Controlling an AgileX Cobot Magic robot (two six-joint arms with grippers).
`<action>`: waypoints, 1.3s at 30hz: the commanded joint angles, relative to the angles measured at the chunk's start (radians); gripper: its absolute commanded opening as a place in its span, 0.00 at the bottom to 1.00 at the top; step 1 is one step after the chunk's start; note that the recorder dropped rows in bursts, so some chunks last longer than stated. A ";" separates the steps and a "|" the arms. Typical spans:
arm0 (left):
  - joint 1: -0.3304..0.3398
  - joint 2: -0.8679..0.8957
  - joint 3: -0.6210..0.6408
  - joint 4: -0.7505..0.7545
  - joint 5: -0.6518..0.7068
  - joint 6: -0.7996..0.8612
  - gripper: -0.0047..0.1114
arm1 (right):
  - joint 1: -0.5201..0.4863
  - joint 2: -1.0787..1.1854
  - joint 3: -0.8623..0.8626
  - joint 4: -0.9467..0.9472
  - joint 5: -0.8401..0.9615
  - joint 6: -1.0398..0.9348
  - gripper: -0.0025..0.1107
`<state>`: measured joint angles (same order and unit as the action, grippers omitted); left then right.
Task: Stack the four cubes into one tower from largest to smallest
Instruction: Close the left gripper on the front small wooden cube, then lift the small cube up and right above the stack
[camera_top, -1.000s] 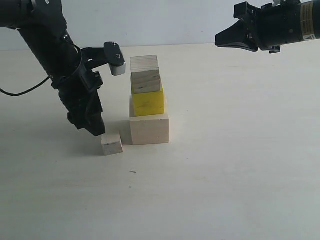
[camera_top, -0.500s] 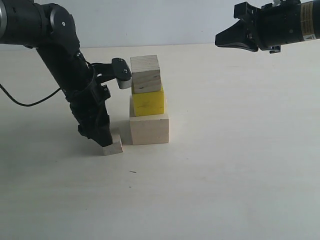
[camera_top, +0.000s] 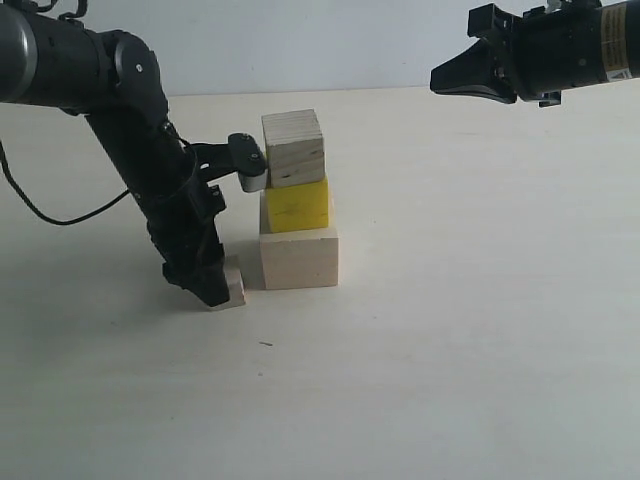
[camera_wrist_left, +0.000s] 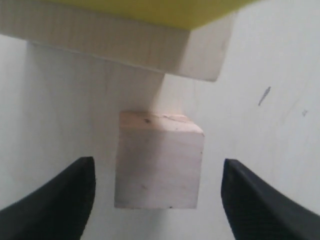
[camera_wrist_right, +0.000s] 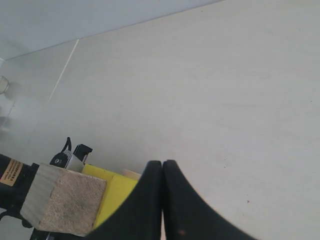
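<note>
Three cubes stand in a column: the large pale cube (camera_top: 299, 258) at the bottom, the yellow cube (camera_top: 296, 205) on it, the layered plywood cube (camera_top: 294, 148) on top. The smallest pale cube (camera_top: 237, 286) lies on the table just left of the base. My left gripper (camera_top: 213, 292) is down around it and hides most of it. In the left wrist view the smallest cube (camera_wrist_left: 159, 162) sits between the fingers of the open left gripper (camera_wrist_left: 157, 192), with a gap on each side. My right gripper (camera_top: 446, 78) hangs shut high at the right, holding nothing.
The camera housing (camera_top: 249, 161) on my left wrist sits right against the plywood cube's left face. The pale table (camera_top: 470, 330) stretches to the front and right of the column. The right wrist view looks down on the plywood cube (camera_wrist_right: 65, 200) past the shut right gripper (camera_wrist_right: 162, 167).
My left gripper has come down and to the right, from above and left of the smallest cube to straddling it. The plywood cube has shifted slightly right. The right arm has not moved.
</note>
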<state>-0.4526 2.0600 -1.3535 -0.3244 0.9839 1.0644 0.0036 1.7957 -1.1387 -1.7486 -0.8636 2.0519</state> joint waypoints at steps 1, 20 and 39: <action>-0.005 0.007 0.003 -0.008 -0.012 0.006 0.63 | -0.004 -0.002 -0.004 0.004 0.002 -0.011 0.02; -0.005 0.009 0.003 0.072 0.042 0.017 0.04 | -0.004 -0.002 -0.004 0.004 0.002 -0.011 0.02; 0.011 -0.308 -0.048 0.104 0.139 -0.010 0.04 | -0.004 -0.002 -0.004 0.004 -0.005 -0.011 0.02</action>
<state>-0.4429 1.8046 -1.3657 -0.2187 1.1174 1.0904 0.0036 1.7957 -1.1387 -1.7486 -0.8656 2.0519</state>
